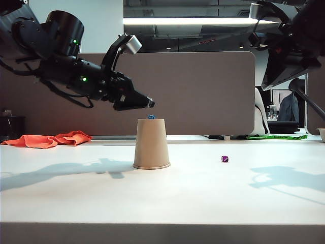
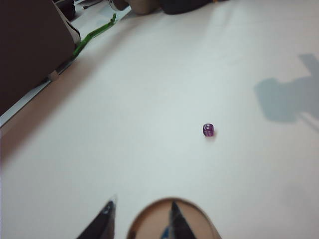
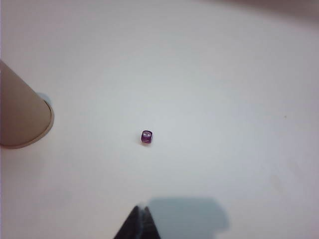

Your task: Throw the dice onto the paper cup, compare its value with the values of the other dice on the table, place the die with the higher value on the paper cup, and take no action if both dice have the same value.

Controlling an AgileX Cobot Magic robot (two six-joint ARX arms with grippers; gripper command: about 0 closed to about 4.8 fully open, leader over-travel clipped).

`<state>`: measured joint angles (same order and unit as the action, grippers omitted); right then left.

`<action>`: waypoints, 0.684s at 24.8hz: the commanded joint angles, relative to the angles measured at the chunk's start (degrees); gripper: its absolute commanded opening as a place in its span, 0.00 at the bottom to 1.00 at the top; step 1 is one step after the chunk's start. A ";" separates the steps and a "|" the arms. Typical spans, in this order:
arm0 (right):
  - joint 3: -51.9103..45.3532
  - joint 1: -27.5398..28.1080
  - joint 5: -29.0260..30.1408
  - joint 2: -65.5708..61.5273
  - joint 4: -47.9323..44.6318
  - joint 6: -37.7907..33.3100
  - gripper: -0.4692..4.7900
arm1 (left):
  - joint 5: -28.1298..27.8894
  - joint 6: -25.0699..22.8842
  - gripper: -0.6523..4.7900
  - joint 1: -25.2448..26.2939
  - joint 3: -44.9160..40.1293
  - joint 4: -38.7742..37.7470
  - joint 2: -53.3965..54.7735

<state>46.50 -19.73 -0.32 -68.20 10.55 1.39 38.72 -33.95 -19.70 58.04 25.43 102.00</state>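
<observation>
The paper cup (image 1: 151,143) stands upside down on the white table (image 1: 76,193). The bright blue dice (image 1: 151,117) rests on the cup's flat top. My left gripper (image 1: 149,103) hovers just above and left of it, open; in the left wrist view the left gripper (image 2: 142,201) has nothing between its fingers, and a sliver of the blue dice (image 2: 166,232) shows beside one finger over the cup (image 2: 149,226). The purple other dice (image 1: 224,159) (image 2: 209,130) (image 3: 146,137) lies right of the cup. My right gripper (image 3: 141,208) is shut, raised above the table near the purple one.
An orange cloth (image 1: 51,139) lies at the table's far left. A brown partition panel (image 1: 203,91) stands behind the table. A green strip (image 2: 94,37) runs along the back edge. The cup (image 3: 20,117) shows at the side of the right wrist view.
</observation>
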 commanded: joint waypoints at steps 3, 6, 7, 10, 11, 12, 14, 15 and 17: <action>0.35 -0.07 -0.02 0.15 -0.50 0.17 0.09 | 1.64 1.46 0.38 0.02 2.16 -0.90 0.35; 0.35 -0.07 -0.02 0.15 -0.52 0.17 0.09 | 3.34 1.46 0.38 0.02 2.51 -2.75 0.35; 0.35 -0.07 -0.02 0.15 -0.55 0.17 0.09 | 4.11 1.44 0.38 0.02 2.51 -3.76 0.35; 0.35 -0.07 -0.04 0.15 -0.59 0.17 0.09 | 5.29 1.40 0.38 0.02 2.51 -6.16 0.35; 0.35 -0.07 -0.04 0.15 -0.70 0.17 0.09 | 6.14 1.40 0.38 0.02 2.51 -7.04 0.35; 0.35 -0.07 -0.07 0.15 -0.76 0.17 0.09 | 6.19 1.40 0.38 0.02 2.51 -7.30 0.35; 0.35 -0.07 -0.13 0.15 -1.05 0.17 0.09 | 6.36 1.40 0.38 0.02 2.51 -7.39 0.35; 0.35 -0.07 -0.17 0.15 -1.25 0.17 0.09 | 6.34 1.38 0.38 0.02 2.51 -7.39 0.35; 0.35 -0.07 -0.17 0.15 -1.57 0.17 0.09 | 6.25 1.36 0.38 0.02 2.51 -7.39 0.37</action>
<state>46.50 -19.70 -0.32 -68.23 10.35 1.39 44.47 -32.71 -19.70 60.29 17.89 102.45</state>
